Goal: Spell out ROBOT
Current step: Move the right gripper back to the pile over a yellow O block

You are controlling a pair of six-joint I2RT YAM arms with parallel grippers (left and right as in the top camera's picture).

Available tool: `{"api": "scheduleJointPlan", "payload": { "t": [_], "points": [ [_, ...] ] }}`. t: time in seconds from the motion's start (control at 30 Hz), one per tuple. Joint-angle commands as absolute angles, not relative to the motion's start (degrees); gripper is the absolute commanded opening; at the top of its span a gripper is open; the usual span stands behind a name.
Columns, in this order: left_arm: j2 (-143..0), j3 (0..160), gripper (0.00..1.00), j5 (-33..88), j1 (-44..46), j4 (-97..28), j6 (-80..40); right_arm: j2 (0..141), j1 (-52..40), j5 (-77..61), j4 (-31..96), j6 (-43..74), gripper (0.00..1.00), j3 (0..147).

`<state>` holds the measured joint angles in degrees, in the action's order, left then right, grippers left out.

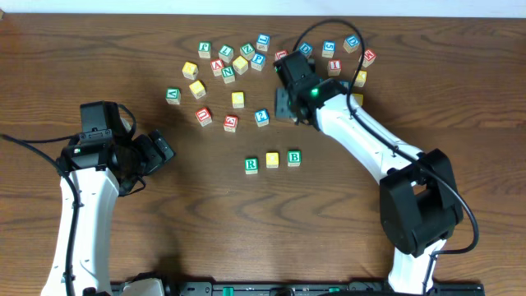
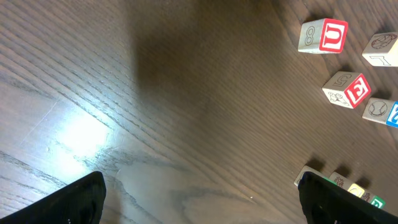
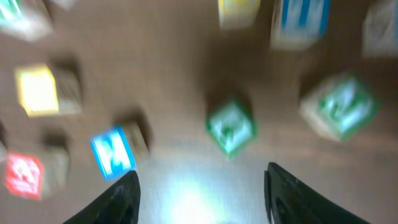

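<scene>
**Both grippers empty; three of five ROBOT cubes lined up**

The fingers (image 3: 127, 194) of the right gripper (image 3: 202, 177) are spread apart with nothing between them. That wrist view is blurred and shows only bare wood and smeared cubes below. This gripper hovers beyond the B cube (image 1: 293, 158), on the side away from the robot, at the near edge of the loose cubes (image 1: 238, 66). It is probably placed there to reach for the next letter.

The fingers (image 2: 81, 200) of the left gripper (image 2: 202, 193) are spread as wide as they go and hold nothing. It is raised and well to the left of the B cube, past the far end of the row and apart from every cube. It looks parked there to leave the right arm room to work.

The green B cube closes a short row. A yellow cube (image 1: 272, 159) is just beside it on the left, and the green R cube (image 1: 251, 164) comes after that. The yellow cube's letter is too small to read. The wood to the right of the B cube is bare, which would be where the last two letters go.

Between the B cube and the loose cubes lie a lone blue cube (image 1: 261, 117) and a lone yellow-faced cube (image 1: 237, 99). Their letters cannot be read, so the T cannot be picked out.

No tray, box or other container is in view. Every cube rests directly on the wooden table (image 1: 205, 222).
</scene>
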<state>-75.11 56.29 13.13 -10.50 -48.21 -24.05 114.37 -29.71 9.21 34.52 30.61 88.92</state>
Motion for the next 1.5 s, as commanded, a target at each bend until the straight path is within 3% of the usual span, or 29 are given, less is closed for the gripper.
{"api": "scheduleJointPlan", "payload": {
  "t": [0.0,0.27,0.43,0.53,0.67,0.87,1.03,1.47],
  "points": [
    [-74.85,57.23,0.97,12.36,-10.70,-48.36,-24.32,114.78,-27.40,14.94,30.04,29.04,0.60,90.15],
    [-74.85,57.23,0.97,12.36,-10.70,-48.36,-24.32,116.42,-24.62,14.70,12.10,22.87,0.65,89.82],
    [-74.85,57.23,0.97,12.36,-10.70,-48.34,-24.32,118.56,-24.40,14.61,8.75,21.12,0.66,89.82],
    [-74.85,57.21,0.97,12.36,-10.70,-48.66,-24.32,118.78,-24.60,14.55,9.30,21.12,0.59,89.82],
    [-74.85,56.86,0.98,12.36,-10.70,-48.71,-24.34,118.78,-24.97,13.69,6.66,21.12,0.72,89.82],
    [-74.87,56.58,0.98,12.36,-10.70,-48.49,-24.34,118.85,-25.10,13.26,6.20,21.17,0.84,89.82],
    [-74.87,56.58,0.97,12.36,-10.70,-48.12,-24.34,119.35,-25.96,12.05,5.28,21.15,0.73,89.80],
    [-74.87,56.58,0.97,12.36,-10.70,-47.66,-24.34,124.51,-25.69,11.88,-0.03,21.12,0.68,89.80]
  ]
}}
